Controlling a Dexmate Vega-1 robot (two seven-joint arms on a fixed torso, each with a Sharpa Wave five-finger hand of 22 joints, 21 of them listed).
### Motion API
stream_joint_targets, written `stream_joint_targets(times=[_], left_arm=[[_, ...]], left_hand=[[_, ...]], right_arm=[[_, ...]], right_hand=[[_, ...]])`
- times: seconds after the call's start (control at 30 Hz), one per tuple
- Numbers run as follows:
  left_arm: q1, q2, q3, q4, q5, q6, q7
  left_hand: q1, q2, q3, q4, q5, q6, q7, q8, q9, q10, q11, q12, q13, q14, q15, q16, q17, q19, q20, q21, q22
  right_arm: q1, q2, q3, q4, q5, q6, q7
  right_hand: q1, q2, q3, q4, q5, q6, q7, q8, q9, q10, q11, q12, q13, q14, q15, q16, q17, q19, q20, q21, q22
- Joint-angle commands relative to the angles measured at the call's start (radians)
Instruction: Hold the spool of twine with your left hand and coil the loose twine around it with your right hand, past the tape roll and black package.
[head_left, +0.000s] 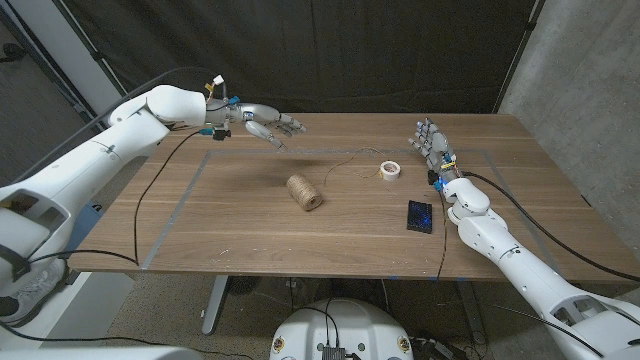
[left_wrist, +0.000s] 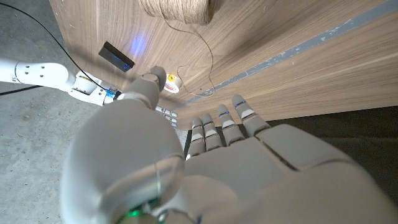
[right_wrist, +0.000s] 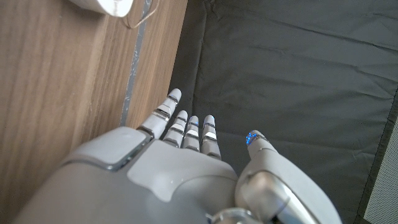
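Dark curtain behind, concrete wall on the right, and a wooden tabletop (head_left: 250, 230) w/ a grey taped rectangle marking the work zone. Task looks barely begun, by my read. The spool of twine (head_left: 305, 192) lies on its side near the middle, nothing touching it. Its loose twine (head_left: 345, 162) trails off to the right and far side in a thin loop, ending by the tape roll (head_left: 390, 171). So no coiling done yet as far as I can see; all of it is left: grip the spool, then wind.

Left robot hand (head_left: 268, 127) hangs above the far-left part of the tabletop, fingers spread, holding nothing, well apart from the spool. Right robot hand (head_left: 433, 146) stands near the far-right side, fingers straight and apart, also w/ nothing in it, just right of the tape roll. The black package (head_left: 421, 216) lies nearer, right of centre, close to the right forearm.

Room to move: plenty of bare wood left of and nearer than the spool, so the left approach looks free. Right side is tighter, imo: tape roll sits between that hand and the spool, and the twine runs right up beside the roll, so it could snag. The far edge is close behind both hands.
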Motion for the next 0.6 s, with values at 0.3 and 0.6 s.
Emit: stream_joint_targets(times=[0.3,0.6], left_arm=[[-0.027,0.017,0.019,-0.044,0.034,0.002,-0.096],[-0.059,0.007,0.043,-0.025,0.063,-0.007,-0.148]], left_hand=[[0.037,0.02,-0.016,0.002,-0.007,-0.059,0.009,-0.008,0.005,-0.055,0.015,-0.021,0.016,-0.059,0.022,-0.016,0.008,-0.05,0.004,-0.015,0.006],[0.072,0.028,-0.018,-0.004,-0.003,-0.102,0.009,-0.012,0.004,-0.094,0.021,-0.033,0.025,-0.092,0.031,-0.023,0.008,-0.076,0.005,-0.018,0.005]], right_arm=[[-0.025,-0.009,0.007,-0.038,-0.001,-0.017,-0.035],[-0.031,-0.002,0.01,-0.041,-0.001,-0.019,-0.057]], right_hand=[[-0.008,-0.006,0.006,-0.004,-0.001,-0.017,0.001,-0.003,0.004,-0.016,0.001,-0.003,0.002,-0.005,0.009,0.004,0.002,0.003,0.01,0.003,0.001],[-0.008,-0.007,0.006,-0.005,-0.002,-0.028,0.003,-0.005,0.004,-0.024,0.004,-0.003,0.002,-0.01,0.012,0.003,0.003,-0.002,0.012,0.002,0.001]])
